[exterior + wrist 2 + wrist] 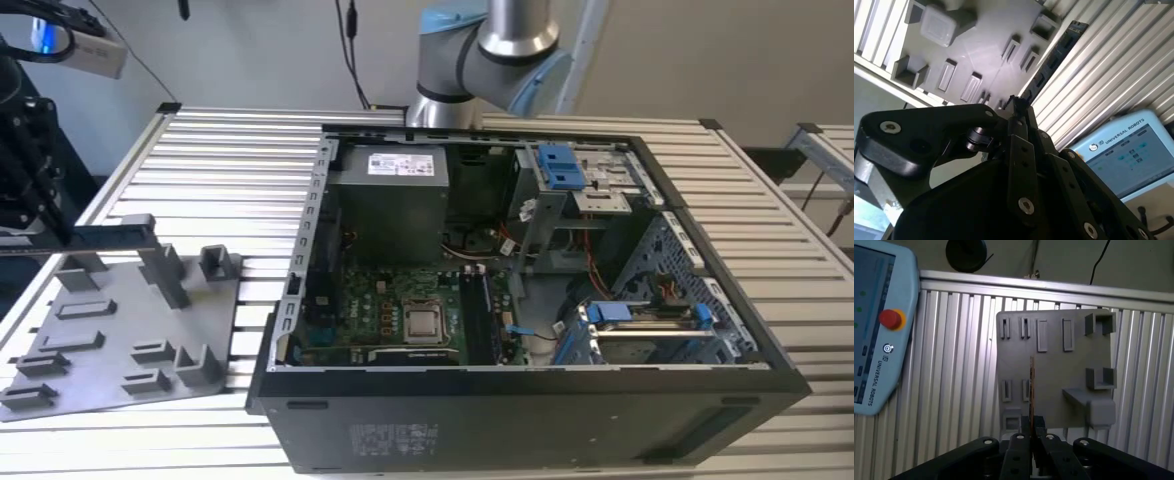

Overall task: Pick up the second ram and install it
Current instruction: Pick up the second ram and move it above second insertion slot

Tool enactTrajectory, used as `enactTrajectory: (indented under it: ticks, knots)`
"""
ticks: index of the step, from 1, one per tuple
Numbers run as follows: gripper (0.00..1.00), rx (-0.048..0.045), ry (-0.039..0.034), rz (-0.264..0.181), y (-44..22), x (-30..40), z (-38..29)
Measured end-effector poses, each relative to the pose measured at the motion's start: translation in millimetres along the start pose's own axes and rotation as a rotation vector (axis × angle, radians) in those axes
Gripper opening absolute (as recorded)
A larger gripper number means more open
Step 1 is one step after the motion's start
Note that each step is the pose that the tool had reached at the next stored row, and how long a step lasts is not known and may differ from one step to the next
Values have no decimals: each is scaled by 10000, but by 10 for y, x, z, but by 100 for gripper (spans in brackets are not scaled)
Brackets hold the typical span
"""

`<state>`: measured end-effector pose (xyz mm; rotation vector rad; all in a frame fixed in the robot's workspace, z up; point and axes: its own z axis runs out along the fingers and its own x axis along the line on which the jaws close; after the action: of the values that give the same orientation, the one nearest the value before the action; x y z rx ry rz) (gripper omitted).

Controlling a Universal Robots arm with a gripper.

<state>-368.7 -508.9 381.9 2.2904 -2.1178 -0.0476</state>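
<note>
The gripper (1031, 432) is closed tight on the memory stick (1031, 385), pinching it near its middle between its black fingers (1019, 445). In the first wrist view the stick shows edge-on, as a thin brown line sticking straight out from the fingers. In the second wrist view the memory stick (1054, 57) looks like a long dark strip with dark chips on it. It is held over the grey tray (1054, 365), which has small slots and a few posts on it. In the exterior view the memory stick (114, 238) is a dark flat bar held level above the tray (100, 300), at the exterior view's left. The tray lies on a table (200, 140) made of silver ribs. Beside the tray, toward the exterior view's right, stands a black computer case (534, 400) with its side open. Inside it lies a green board (387, 300), and there are blue clips (561, 165) at the far side. The stick is well apart from the green board. The arm (514, 30) rises behind the case. A screen box (874, 340) with a red button (890, 319) lies on the table, apart from the tray.
</note>
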Motion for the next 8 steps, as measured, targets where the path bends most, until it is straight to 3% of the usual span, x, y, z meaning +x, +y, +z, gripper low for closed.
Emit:
enactTrajectory:
  ticks: [8]
  knots:
    - [14,-10,1,1,-178,14,-15]
